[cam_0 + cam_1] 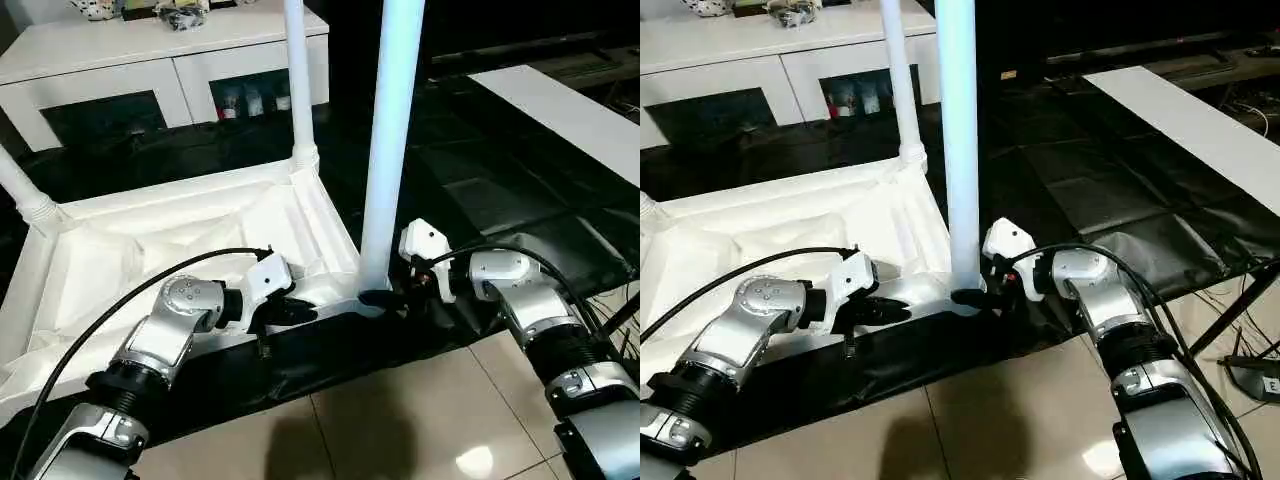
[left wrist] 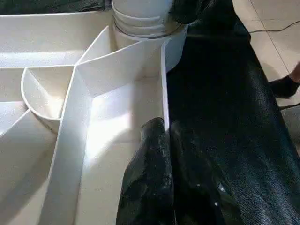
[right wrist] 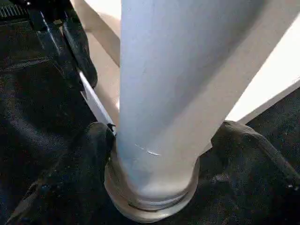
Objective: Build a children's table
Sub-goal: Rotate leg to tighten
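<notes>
1. The tabletop (image 1: 200, 240) lies upside down on the black-covered work table (image 1: 480, 170), with its ribbed underside facing up and its near edge along the table's front edge.
2. Three legs stand upright in corner sockets: the near-right leg (image 1: 392, 140), the far-right leg (image 1: 298, 80) and a leg at the left (image 1: 22, 190).
3. The left gripper (image 2: 168, 140) is pinched onto the near rim (image 2: 164, 84) of the tabletop, one black finger inside the rim and one outside, with almost no gap between them.
4. The right gripper (image 3: 157, 140) sits at the base of the near-right leg. Its two fingers (image 3: 89, 154) stand on either side of the leg just above the socket collar. Whether they press on the leg or stand just clear of it cannot be told.
5. A white cabinet (image 1: 150, 60) with dark glass doors stands beyond the work table.
6. A long white board (image 1: 570, 115) lies on the table at the far right.
</notes>
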You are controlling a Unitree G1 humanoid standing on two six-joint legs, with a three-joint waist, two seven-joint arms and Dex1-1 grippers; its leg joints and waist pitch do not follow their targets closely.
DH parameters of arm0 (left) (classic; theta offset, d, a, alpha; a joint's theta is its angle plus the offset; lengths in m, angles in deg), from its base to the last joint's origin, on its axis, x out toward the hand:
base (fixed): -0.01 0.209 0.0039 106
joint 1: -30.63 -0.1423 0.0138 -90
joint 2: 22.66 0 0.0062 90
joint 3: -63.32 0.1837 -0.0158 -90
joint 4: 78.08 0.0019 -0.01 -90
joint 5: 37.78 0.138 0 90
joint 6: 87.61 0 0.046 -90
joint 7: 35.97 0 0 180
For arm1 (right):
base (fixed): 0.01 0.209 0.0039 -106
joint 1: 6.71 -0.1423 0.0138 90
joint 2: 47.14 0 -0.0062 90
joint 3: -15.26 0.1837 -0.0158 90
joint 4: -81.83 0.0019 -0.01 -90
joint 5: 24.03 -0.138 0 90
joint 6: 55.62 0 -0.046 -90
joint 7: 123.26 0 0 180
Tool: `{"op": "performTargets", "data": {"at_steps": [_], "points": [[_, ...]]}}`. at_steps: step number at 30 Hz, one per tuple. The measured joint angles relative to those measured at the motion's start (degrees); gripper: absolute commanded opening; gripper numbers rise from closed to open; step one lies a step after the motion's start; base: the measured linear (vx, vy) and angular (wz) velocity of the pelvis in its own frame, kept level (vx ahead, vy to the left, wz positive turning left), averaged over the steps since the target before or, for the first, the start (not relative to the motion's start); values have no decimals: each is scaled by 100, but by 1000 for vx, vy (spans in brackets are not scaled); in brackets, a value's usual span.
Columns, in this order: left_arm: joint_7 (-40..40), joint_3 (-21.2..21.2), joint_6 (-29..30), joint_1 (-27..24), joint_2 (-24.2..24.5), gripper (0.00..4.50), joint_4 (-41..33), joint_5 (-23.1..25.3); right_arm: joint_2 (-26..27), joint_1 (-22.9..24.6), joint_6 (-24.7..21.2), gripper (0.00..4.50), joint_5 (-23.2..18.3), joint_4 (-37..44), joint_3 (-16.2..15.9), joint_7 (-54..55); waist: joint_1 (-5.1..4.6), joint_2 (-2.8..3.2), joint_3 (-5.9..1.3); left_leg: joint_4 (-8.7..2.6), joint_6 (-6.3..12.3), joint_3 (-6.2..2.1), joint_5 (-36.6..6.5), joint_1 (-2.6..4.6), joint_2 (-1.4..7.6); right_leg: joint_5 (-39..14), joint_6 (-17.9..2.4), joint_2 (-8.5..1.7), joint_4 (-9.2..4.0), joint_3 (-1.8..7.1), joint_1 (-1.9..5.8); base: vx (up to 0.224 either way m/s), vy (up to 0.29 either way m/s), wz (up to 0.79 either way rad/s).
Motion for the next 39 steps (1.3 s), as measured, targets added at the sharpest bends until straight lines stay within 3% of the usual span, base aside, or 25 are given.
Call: {"op": "performTargets", "data": {"at_steps": [6, 13, 20, 25, 28, 29, 35, 39], "points": [[-14, 1, 0, 0, 7, 0, 0, 0, 66, -36, 10, 309, -19, -167, 9, -74, -9, -6, 0, 3, 0, 0, 0, 0, 0, 1, -1, 0, 1, 1, 0, 0, 0, 0], [-569, -121, 217, 48, -192, 0, 90, 53, 480, 7, -482, 263, -129, -308, 372, 852, -75, -21, 0, 23, 0, -1, 0, 7, 2, 1, -1, 0, 23, 5, 1, 0, 0, 0], [-1442, -163, 236, 505, -648, 0, 783, 285, 1376, 187, -1091, 257, 10, -6, 765, 3204, -133, -22, -2, 22, -2, -1, 0, 24, -4, -2, 3, 1, 23, 17, 7, 0, 0, 0], [-2441, -159, 97, 1075, -1259, 0, 1626, 541, 2205, -260, -1282, 257, 82, -605, 1306, 5777, -179, -21, 0, 18, -7, -9, 3, 10, -16, -22, 37, -1, -12, 21, 8, 0, 0, 0], [-2587, -142, 23, 1158, -1384, 0, 1764, 589, 2317, -357, -1278, 257, 83, -718, 1366, 6268, -185, -15, -4, 19, -7, -11, 3, 0, -28, -3, 6, -5, -18, 27, 10, 0, 0, 0], [-2587, -143, -19, 1184, -1392, 0, 1814, 598, 2337, -375, -1223, 292, 77, -769, 1417, 6284, -183, -14, -4, 19, -7, -11, 3, -2, -28, -3, 6, -6, -18, 26, 10, 0, 0, 0], [-2454, -97, -276, 1211, -1438, 0, 1872, 630, 2319, -338, -1071, 366, -47, -752, 1633, 6332, -98, 19, 4, 11, -6, -12, 4, -18, -27, 0, 2, -10, -12, 20, 8, 0, 0, 0], [-2317, -79, -642, 1172, -1475, 0, 1884, 629, 2100, 69, -1131, 370, 12, 28, 1473, 6172, 73, 26, 5, -10, -2, -11, 6, -30, -18, -11, 19, -10, -14, 8, 3, 0, 0, 0]]}}
